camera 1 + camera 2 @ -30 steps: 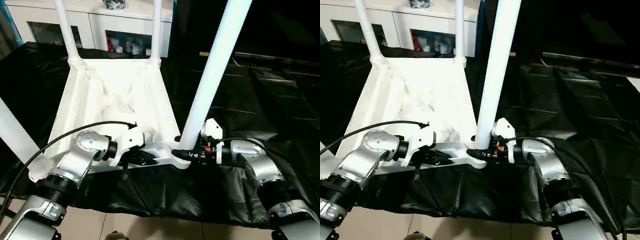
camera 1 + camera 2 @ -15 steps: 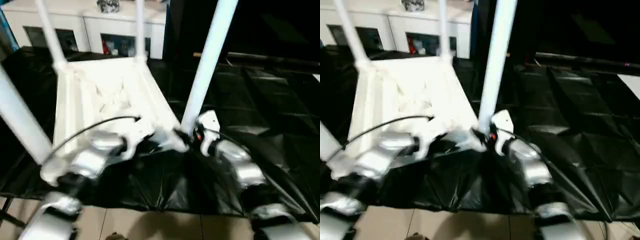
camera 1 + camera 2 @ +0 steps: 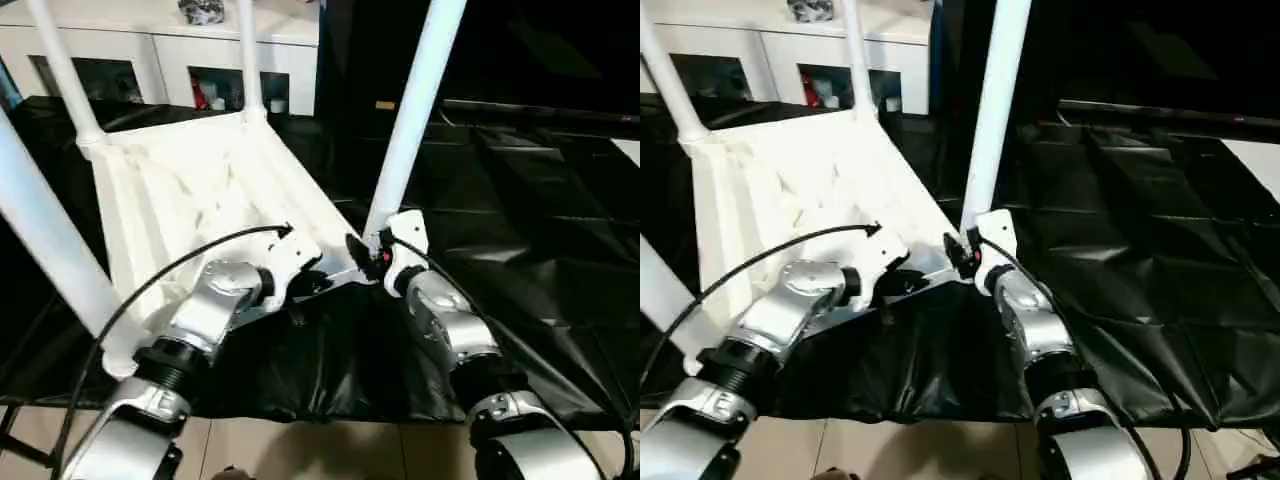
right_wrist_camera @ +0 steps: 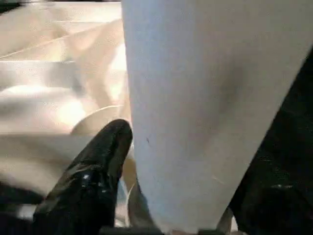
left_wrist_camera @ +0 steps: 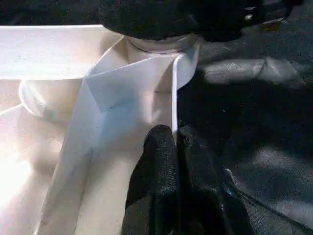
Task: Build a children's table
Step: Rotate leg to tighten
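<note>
left gripper (image 5: pixel 173 147) pinched on tabletop (image 3: pixel 190 190) near rim | right gripper (image 3: pixel 368 252) straddling near-right leg (image 3: pixel 410 110), grip unclear, far finger hidden | leg tops cut off

One tabletop (image 3: pixel 190 190) lies upside down across the left half of the head view. Four legs stand in its corners: one (image 3: pixel 62 75) at the upper left, one (image 3: pixel 246 55) at the top centre, one (image 3: pixel 415 110) right of centre, one (image 3: pixel 50 250) along the left edge. Two grippers sit low in the frame, the left (image 3: pixel 300 285) and the right (image 3: pixel 362 252). One cabinet (image 3: pixel 160 50) runs along the top, and one black sheet (image 3: pixel 520 200) covers the rest.
</note>
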